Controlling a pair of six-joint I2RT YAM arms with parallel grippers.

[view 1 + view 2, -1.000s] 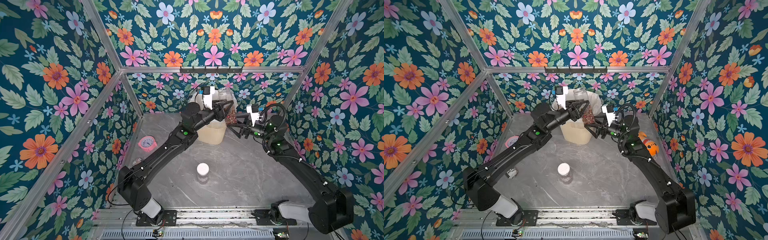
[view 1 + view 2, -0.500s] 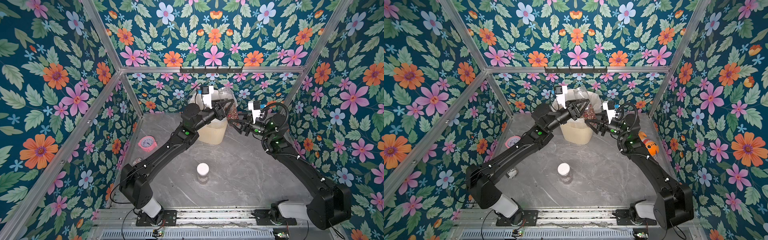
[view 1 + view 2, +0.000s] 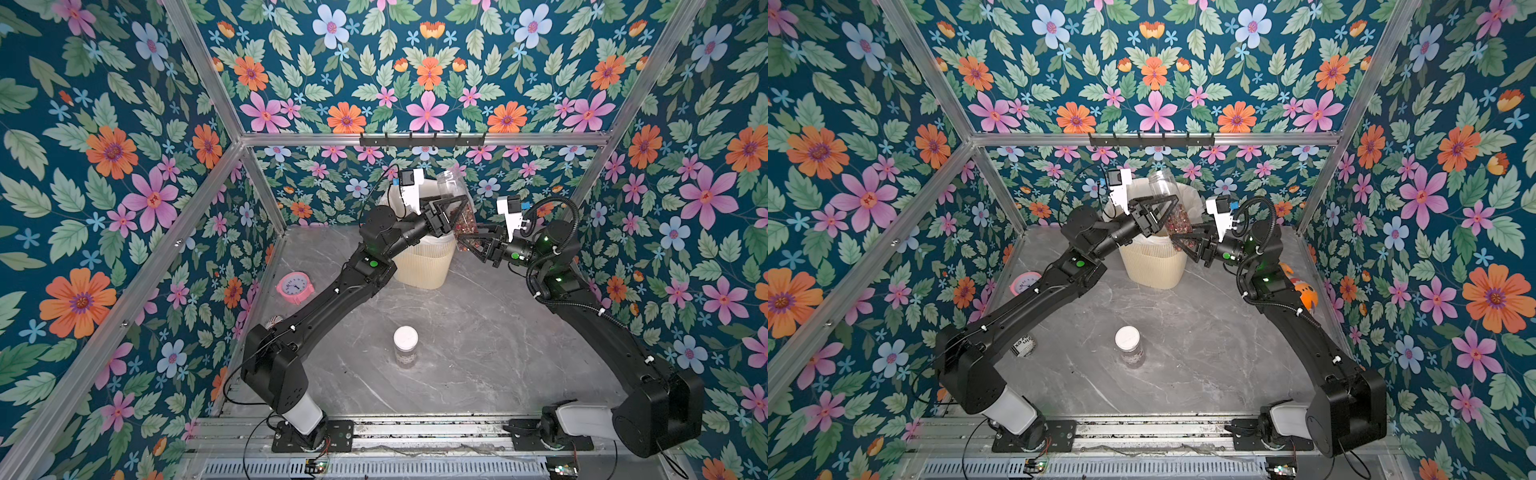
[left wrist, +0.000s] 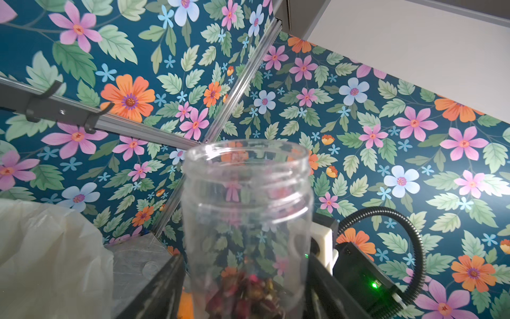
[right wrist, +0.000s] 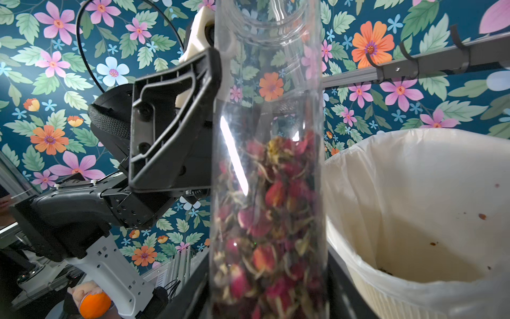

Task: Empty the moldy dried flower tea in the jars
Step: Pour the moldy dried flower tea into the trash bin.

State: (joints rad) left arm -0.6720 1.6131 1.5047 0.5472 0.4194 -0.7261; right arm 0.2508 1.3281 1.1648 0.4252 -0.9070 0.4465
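Floral-papered walls on three sides, grey marble tabletop point(image 3: 478, 332) below.

Both top views: the cream ribbed bin point(image 3: 424, 266) stands at the tabletop's far edge, about midway along. The open jar point(image 3: 453, 187) is held upright at the bin's rim on the right arm's side; whether it is over the rim or just outside is hard to tell. Dried flower tea point(image 3: 464, 224) fills its lower part. The right gripper point(image 3: 467, 241) is clamped on the jar low down. The left gripper point(image 3: 457, 210) straddles it higher up. The white-lidded jar point(image 3: 405, 345) stands alone near the middle of the tabletop's front edge, well apart from the bin, lid on, empty.

Left wrist: the jar mouth is bare (its lid is nowhere in view). The fingers point(image 4: 165, 284) flank the jar wall on both sides. I cannot tell whether they are pressing on it or standing just clear.

Right wrist: tea is packed into roughly the lower half of the jar, and this gripper's fingers are closed on the clear wall. The bin's liner point(image 5: 414, 193) is just beside it, with only a few dark flecks on it.

Judgement: this looks about halfway through the task. One jar is uncapped but not yet tipped, and its tea appears to be all inside. The second jar is already emptied, its lid back on. Only the held jar's pour is left to do.
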